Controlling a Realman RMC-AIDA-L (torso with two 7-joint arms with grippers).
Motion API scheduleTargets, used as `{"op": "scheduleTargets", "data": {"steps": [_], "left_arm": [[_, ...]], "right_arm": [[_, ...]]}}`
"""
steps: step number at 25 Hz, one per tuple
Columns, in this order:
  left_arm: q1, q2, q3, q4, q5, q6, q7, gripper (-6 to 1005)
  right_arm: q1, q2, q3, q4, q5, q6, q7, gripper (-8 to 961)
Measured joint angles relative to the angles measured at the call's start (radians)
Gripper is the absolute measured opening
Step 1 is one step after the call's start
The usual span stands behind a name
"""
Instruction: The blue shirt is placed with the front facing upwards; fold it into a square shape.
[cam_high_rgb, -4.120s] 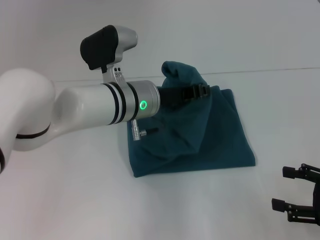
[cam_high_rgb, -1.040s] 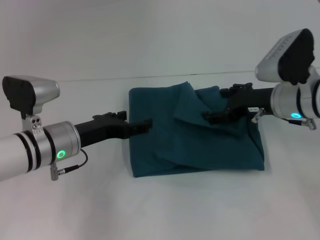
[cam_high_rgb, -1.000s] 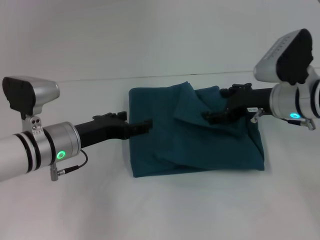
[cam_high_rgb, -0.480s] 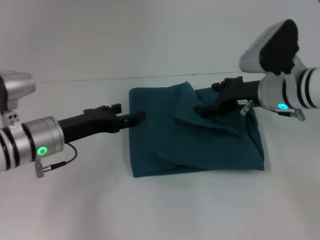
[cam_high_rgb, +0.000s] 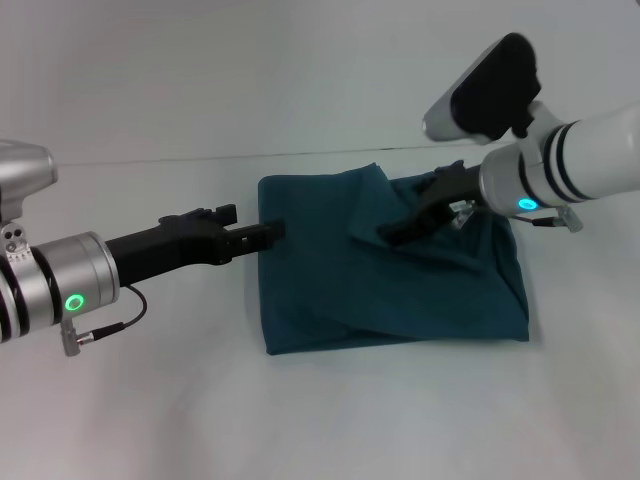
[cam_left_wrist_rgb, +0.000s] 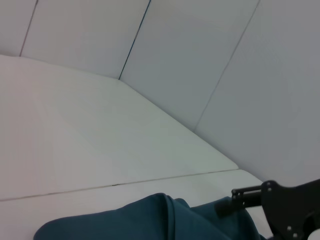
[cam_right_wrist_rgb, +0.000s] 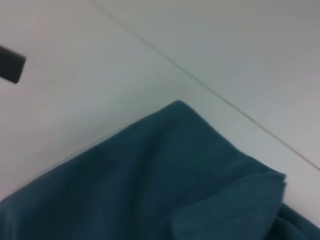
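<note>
The blue shirt (cam_high_rgb: 390, 290) is shown lying on the white table (cam_high_rgb: 150, 420), right of centre, already folded into a rough, slightly trapezoid packet. Near to far: the near edge is seen as a thick fold running left to right, slightly rounded; the middle is crossed by a diagonal crease; the far part carries a loose flap whose corner stands a little proud of the layers beneath. No lettering or collar is visible, so the way the garment faces cannot be told. The packet is only a little wider than deep, with its long axis judged to run left to right.

The cloth is judged to be light, soft and limp, liable to sag and slide on the smooth table; hold is best taken at an edge or corner through all layers.

The left gripper (cam_high_rgb: 262, 233) is shown at the shirt's left edge, its fingers spread wide apart; cloth between them cannot be made out. The right gripper (cam_high_rgb: 392, 228) is shown over the far flap; its fingers are apart.
</note>
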Motion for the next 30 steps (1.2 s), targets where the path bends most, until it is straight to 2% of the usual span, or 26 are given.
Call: {"op": "scheduleTargets", "data": {"steps": [9, 17, 21, 30], "left_arm": [[0.000, -0.002, -0.003, 0.001, 0.000, 0.019, -0.001, 921], [0.000, -0.005, 0.000, 0.002, 0.000, 0.023, -0.003, 920], [0.000, -0.005, -0.002, 0.001, 0.000, 0.023, -0.003, 920], [0.000, -0.008, -0.003, 0.000, -0.001, 0.023, -0.003, 920]], "right_arm": [[0.003, 0.007, -0.085, 0.018, -0.004, 0.033, 0.034, 916], [0.000, 0.007, -0.177, 0.081, -0.011, 0.134, 0.042, 916], [0.005, 0.009, -0.217, 0.091, -0.063, 0.194, 0.087, 916], [0.002, 0.005, -0.233, 0.100, -0.082, 0.292, 0.136, 916]]}}
